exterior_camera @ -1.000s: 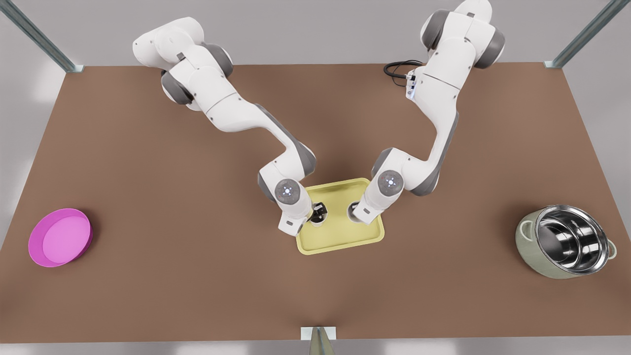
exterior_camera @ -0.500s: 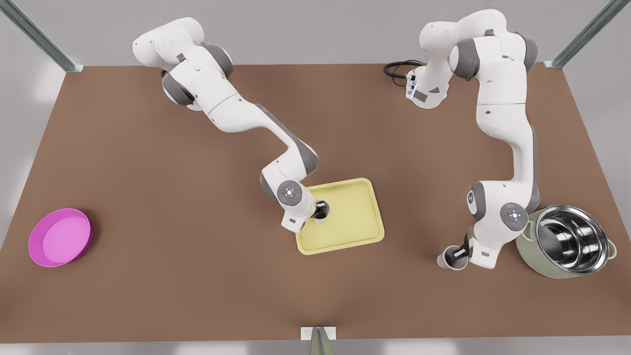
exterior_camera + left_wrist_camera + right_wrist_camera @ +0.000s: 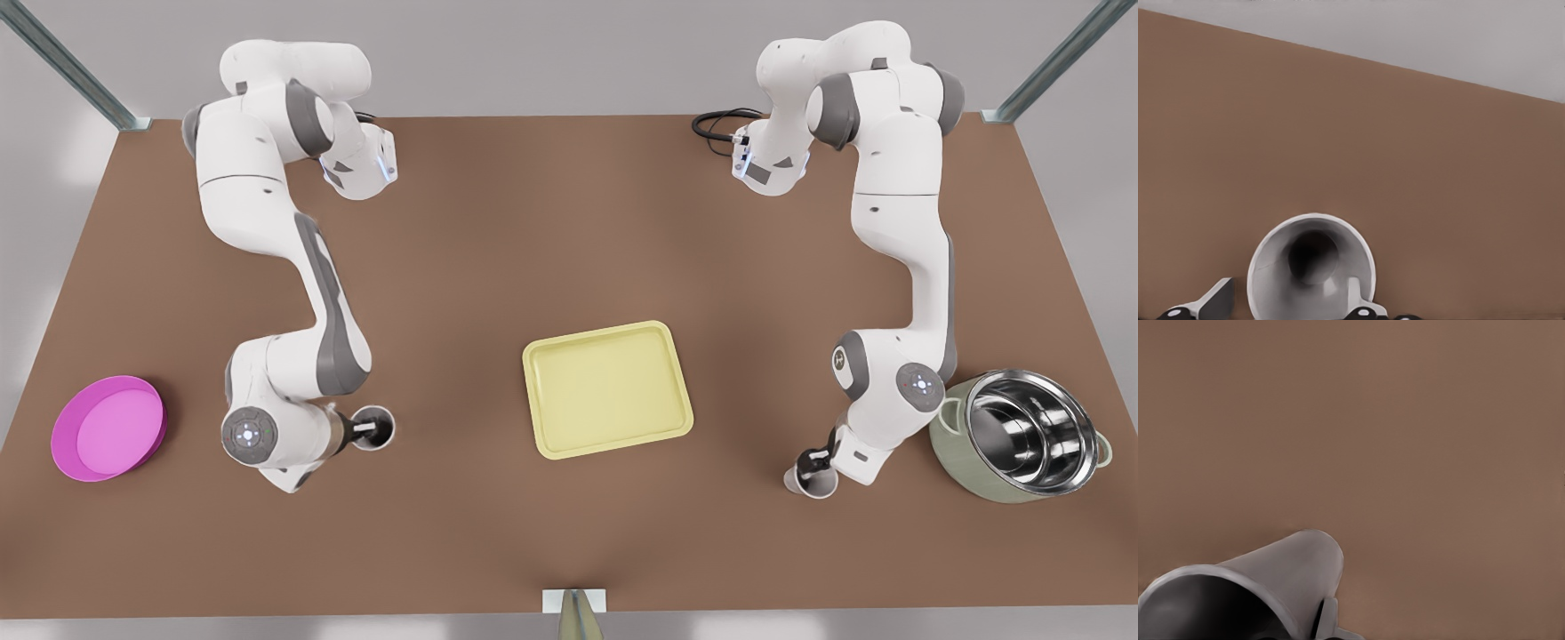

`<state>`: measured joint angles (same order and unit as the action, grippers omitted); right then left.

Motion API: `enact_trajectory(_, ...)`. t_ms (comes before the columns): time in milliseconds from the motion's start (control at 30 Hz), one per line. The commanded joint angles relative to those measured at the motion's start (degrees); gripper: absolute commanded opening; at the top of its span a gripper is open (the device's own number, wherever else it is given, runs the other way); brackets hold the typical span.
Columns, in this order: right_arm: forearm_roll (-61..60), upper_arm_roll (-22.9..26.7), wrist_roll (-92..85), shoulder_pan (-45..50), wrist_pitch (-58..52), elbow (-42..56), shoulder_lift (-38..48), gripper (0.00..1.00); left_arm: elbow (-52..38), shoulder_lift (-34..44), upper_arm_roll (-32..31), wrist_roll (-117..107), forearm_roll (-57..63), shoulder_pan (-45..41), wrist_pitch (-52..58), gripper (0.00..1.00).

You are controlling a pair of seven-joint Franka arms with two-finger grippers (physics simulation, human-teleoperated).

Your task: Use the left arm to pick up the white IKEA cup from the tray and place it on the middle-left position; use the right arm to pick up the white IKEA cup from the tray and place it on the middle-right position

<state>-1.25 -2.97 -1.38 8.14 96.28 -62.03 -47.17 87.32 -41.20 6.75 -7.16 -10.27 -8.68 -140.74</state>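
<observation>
Cups: smooth white tapered | left pincer (image 3: pixel 366 431) open at left cup (image 3: pixel 377 428) | right pincer (image 3: pixel 813 465) clamps right cup (image 3: pixel 811 481)

Tray (image 3: pixel 607 389) mid-table; bowl (image 3: pixel 108 428) far left, pot (image 3: pixel 1021 435) far right, front view.

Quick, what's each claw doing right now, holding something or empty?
Left gripper: open at a white cup, beside the magenta bowl.
Right gripper: shut on the other white cup, beside the steel pot.
</observation>
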Motion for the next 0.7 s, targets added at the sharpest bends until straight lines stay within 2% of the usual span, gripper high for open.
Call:
enact_trajectory(0,2.30,0.42,-32.98,-0.05,-1.80,-0.28,-1.70,0.00,-0.05,0.07,0.02,3.91,2.44,-0.02,-0.32,1.00)
enact_trajectory(167,2.21,0.68,-32.63,-0.14,-2.15,-0.28,-4.25,0.00,-0.40,0.42,0.11,4.26,2.71,0.25,0.03,1.00)
enact_trajectory(200,2.04,0.68,-32.54,-0.14,-2.85,-0.28,-4.25,0.00,-0.40,4.71,0.20,4.26,2.80,0.60,7.48,1.00)
enact_trajectory(233,1.86,0.77,-32.46,-0.14,-3.03,-0.28,-4.25,0.00,-1.62,10.60,0.20,4.26,3.23,0.51,19.43,1.00)
enact_trajectory(267,1.16,0.60,-31.31,-0.14,-6.63,-0.02,-4.16,0.00,-9.08,13.78,0.37,4.34,3.24,0.51,36.22,1.00)
enact_trajectory(300,-0.25,0.51,-30.79,-0.14,-8.30,-0.02,-4.16,0.00,-14.72,14.92,0.29,4.69,4.99,0.33,46.42,1.00)
enact_trajectory(333,-1.47,0.42,-30.17,-0.14,-8.30,-0.11,-4.16,0.00,-12.80,21.42,-0.15,10.31,6.49,0.25,51.97,1.00)
enact_trajectory(400,-4.46,0.33,-29.99,-0.14,-8.30,-0.28,-4.25,0.00,5.58,32.06,-0.42,11.46,6.49,0.07,38.79,1.00)
enact_trajectory(500,-5.96,0.33,-30.08,-0.14,-8.30,-0.37,-4.25,0.00,4.70,31.97,-0.50,10.94,6.49,-0.02,39.76,1.00)
enact_trajectory(567,-0.42,0.59,-28.06,2.50,-7.69,-0.02,-3.90,0.00,4.70,31.80,-0.50,11.02,6.58,0.07,39.76,1.00)
enact_trajectory(667,2.04,3.75,-28.50,4.78,-0.31,0.24,-3.37,0.00,3.29,31.97,-1.74,10.76,7.54,-0.19,41.51,1.00)
